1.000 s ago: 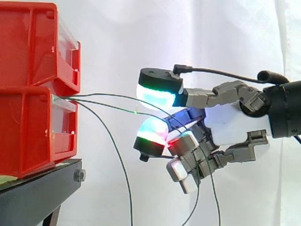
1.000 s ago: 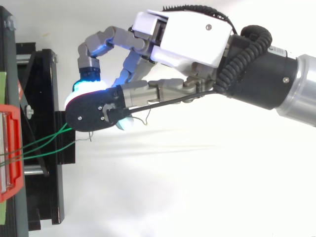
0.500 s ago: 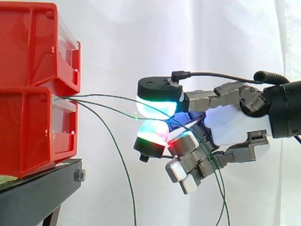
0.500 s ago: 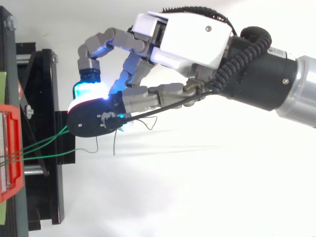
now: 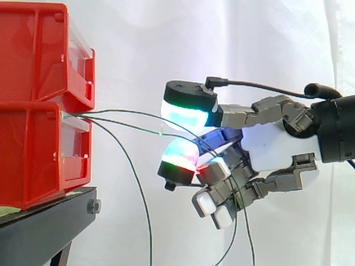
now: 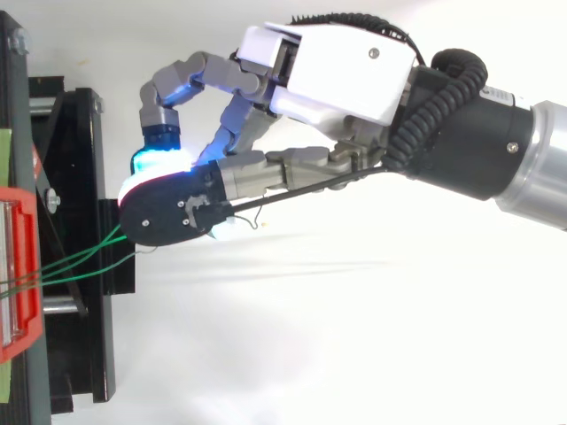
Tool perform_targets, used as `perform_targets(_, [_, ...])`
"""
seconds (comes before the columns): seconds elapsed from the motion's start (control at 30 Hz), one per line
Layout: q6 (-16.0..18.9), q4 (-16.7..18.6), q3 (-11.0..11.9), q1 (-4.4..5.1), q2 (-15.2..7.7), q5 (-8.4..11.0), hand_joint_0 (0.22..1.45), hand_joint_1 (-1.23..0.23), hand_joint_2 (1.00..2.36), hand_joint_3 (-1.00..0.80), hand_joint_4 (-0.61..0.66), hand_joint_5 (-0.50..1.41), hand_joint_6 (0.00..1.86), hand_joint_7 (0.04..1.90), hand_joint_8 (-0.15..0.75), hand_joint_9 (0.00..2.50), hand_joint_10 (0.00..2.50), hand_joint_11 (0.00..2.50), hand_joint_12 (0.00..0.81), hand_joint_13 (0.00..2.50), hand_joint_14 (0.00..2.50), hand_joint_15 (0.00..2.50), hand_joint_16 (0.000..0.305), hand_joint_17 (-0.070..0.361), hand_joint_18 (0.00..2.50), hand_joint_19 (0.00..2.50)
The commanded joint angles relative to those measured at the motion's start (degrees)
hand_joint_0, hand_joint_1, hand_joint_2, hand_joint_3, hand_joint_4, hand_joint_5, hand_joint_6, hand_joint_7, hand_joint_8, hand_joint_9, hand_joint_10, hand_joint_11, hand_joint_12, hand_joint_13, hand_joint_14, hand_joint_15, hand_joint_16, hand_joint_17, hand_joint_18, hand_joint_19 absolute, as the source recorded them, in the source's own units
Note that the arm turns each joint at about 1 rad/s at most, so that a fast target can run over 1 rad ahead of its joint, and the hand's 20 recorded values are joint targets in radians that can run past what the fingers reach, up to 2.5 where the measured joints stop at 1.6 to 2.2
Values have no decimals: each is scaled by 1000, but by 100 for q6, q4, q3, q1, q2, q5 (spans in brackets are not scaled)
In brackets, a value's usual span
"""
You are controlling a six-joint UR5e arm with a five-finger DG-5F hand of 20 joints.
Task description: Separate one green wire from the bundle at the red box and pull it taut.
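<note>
Several thin green wires (image 5: 128, 114) come out of the lower red box (image 5: 33, 155) at its front lip and fan out to the right; from above, the wires (image 6: 84, 261) cross the black stand. One wire (image 5: 137, 185) droops straight down by itself. Two others run into the gap between a large cyan-white pad (image 5: 186, 113) above and a green-red pad (image 5: 178, 158) below, then hang slack in front of the curled lower fingers (image 5: 213, 194). The hand (image 5: 277, 147) is open: those two pads stand apart and pinch nothing. In the top view the hand (image 6: 328, 71) reaches left over the wires.
A second red bin (image 5: 39, 50) is stacked on the lower one. Both rest on a black stand (image 5: 47, 224), which in the top view (image 6: 75, 177) lies at the left edge. A white curtain hangs behind.
Half a second ago the two big pads were almost together around the wires. They have parted again, and the wire loops below the hand have swung back.
</note>
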Motion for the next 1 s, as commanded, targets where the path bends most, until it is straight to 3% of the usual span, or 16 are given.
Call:
perform_targets(0.0, [9,-1,0,3,0,5,539,-731,1000,-500,209,-174,837,1224,300,1216,28,985,365,1024,21,620,53,119,884,684])
perform_targets(0.23, [0,-1,-9,3,0,5,608,-835,1000,-500,193,-185,843,1234,282,1153,29,996,342,988,24,617,50,113,846,686])
perform_targets(0.47, [-9,8,-9,12,0,32,622,-784,1014,-354,139,-187,865,1288,290,1179,27,1000,343,1001,21,612,49,111,859,690])
perform_targets(0.67, [0,-10,-18,21,0,14,575,-681,1000,-500,192,-182,856,1214,291,1192,28,989,352,1012,23,623,51,114,863,699])
perform_targets(0.9, [26,-10,-18,21,0,14,568,-667,1000,-500,191,-181,851,1216,297,1193,28,991,355,1013,23,625,51,115,865,708])
perform_targets(0.97, [17,-1,-18,21,0,14,593,-674,1006,-427,191,-178,846,1243,291,1199,28,985,351,1014,21,622,50,113,860,710])
